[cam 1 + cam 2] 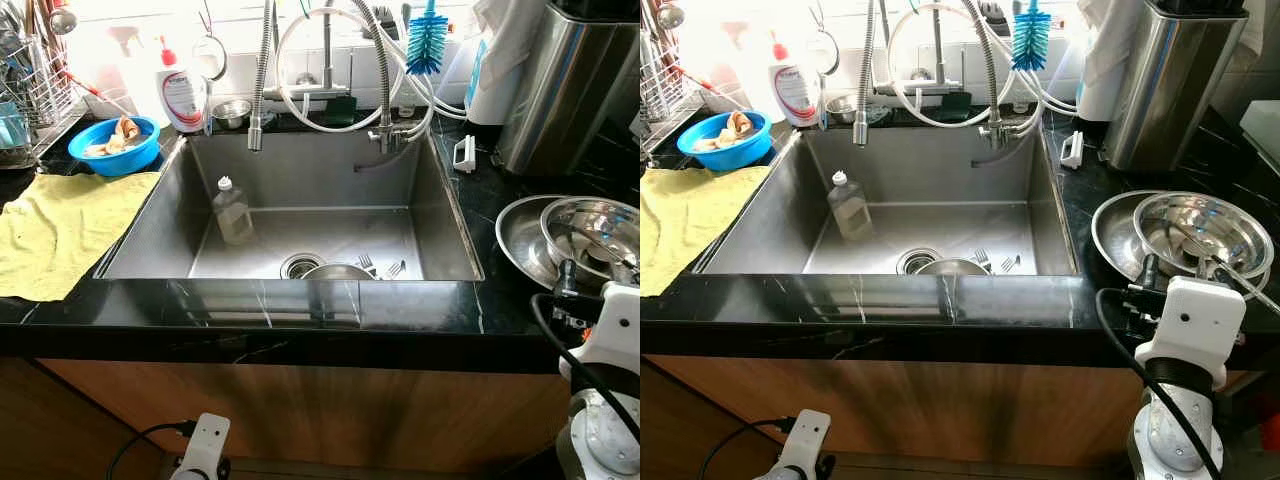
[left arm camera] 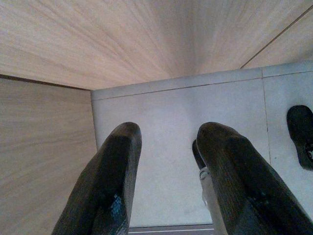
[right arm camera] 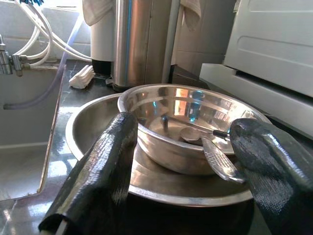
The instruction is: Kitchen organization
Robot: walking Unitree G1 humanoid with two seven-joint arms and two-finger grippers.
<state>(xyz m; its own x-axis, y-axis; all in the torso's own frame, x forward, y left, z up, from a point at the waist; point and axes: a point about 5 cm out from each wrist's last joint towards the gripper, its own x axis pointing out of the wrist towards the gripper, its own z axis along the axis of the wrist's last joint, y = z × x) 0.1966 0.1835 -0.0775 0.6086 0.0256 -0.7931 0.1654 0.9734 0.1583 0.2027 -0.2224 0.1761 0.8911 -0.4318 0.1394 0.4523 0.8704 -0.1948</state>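
On the black worktop right of the sink, a steel bowl was nested in a wider steel dish; both were judged light, rigid and slippery, best taken at the rim. A spoon lay inside the bowl, its long axis running from the bowl's middle out over the near rim, handle toward the released right end effector. The left end effector hung spread apart above the floor.

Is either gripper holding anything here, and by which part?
Nothing is held. The right gripper is open facing the steel bowl; the left gripper hangs open over the floor.
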